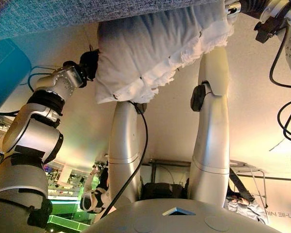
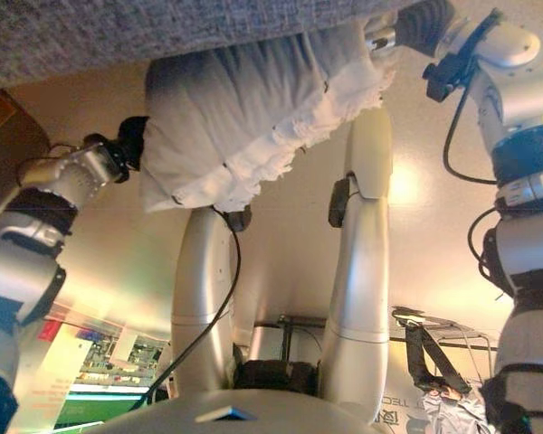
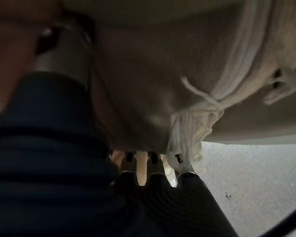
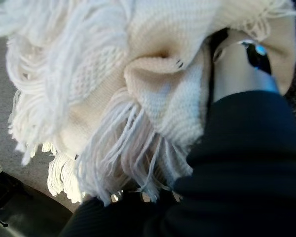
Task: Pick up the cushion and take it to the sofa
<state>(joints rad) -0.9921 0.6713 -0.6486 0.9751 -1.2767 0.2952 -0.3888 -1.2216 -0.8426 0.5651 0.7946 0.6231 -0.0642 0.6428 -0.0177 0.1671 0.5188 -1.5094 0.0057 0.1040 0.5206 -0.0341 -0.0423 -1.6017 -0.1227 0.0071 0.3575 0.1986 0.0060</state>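
Note:
The white knitted cushion (image 1: 145, 43) with fringed edges is between my two hands, its far side up against the grey fabric sofa (image 1: 48, 17). I cannot tell whether it rests on the sofa. My left hand (image 1: 89, 63) is closing on its left edge. In the left wrist view, my left hand (image 3: 54, 163) has its thumb on one face of the cushion (image 3: 153, 84) and its fingertips (image 3: 140, 165) under it. My right hand (image 2: 407, 27) is starting to close on the right corner. In the right wrist view, my right hand (image 4: 246, 148) has its thumb pressed into the knit (image 4: 138, 59).
A teal object (image 1: 7, 68) stands left of the sofa. The floor (image 1: 174, 121) below is pale beige. A metal frame (image 1: 252, 174) shows behind me on the right, and a person on the left.

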